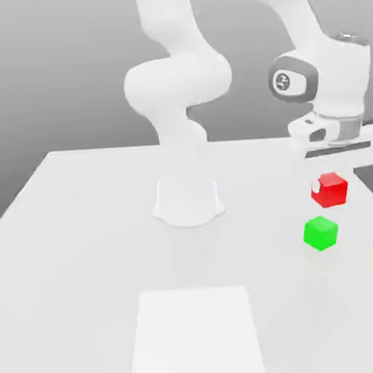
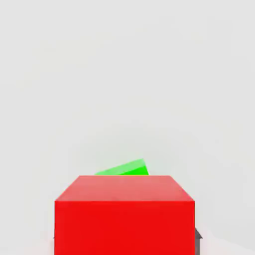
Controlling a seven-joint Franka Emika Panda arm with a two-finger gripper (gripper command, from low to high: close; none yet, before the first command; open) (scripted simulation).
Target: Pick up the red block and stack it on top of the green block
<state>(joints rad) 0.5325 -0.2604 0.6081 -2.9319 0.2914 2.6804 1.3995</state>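
Here the claw [image 1: 329, 182] grips the glossy red cube [image 1: 330, 190] aloft, just above the matte green cube [image 1: 321, 233] on the smooth white surface [image 1: 83, 227]; the hand view shows only a green sliver [image 2: 124, 169] behind red

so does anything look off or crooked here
Nothing stands out. The small glossy red cube hangs in the tool above the small bright-green cube, which sits flat on the white table, undamaged.

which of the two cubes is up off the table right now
The red block, held at the gripper above the table. The green block sits on the surface just below it.
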